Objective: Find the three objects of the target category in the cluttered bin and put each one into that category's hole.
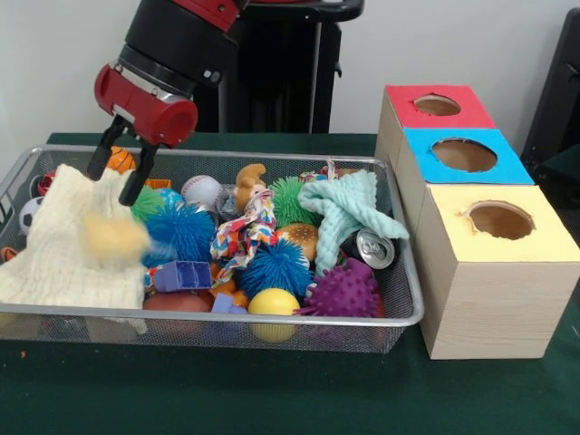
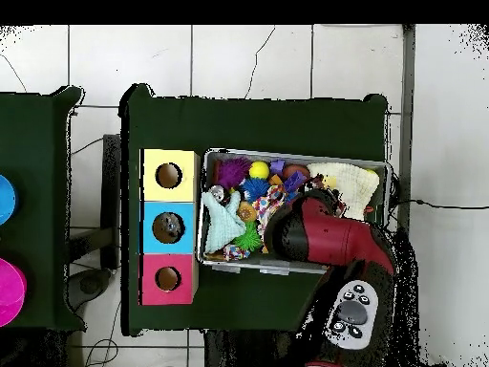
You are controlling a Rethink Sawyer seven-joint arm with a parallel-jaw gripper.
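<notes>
Nearest the camera, a yellow ball [image 1: 273,303] rests against the front wall of the wire bin [image 1: 399,272], beside a purple spiky ball [image 1: 347,292]. Behind them lie a blue spiky ball [image 1: 275,265], a coloured rope [image 1: 243,231], a drink can [image 1: 372,247] and a mint cloth [image 1: 349,210]. My gripper [image 1: 116,176] hangs over the bin's left end, jaws spread wide and empty, tips at a cream cloth [image 1: 68,245]. Right of the bin stands a box with red [image 1: 437,105], blue [image 1: 464,154] and yellow holes [image 1: 500,219].
</notes>
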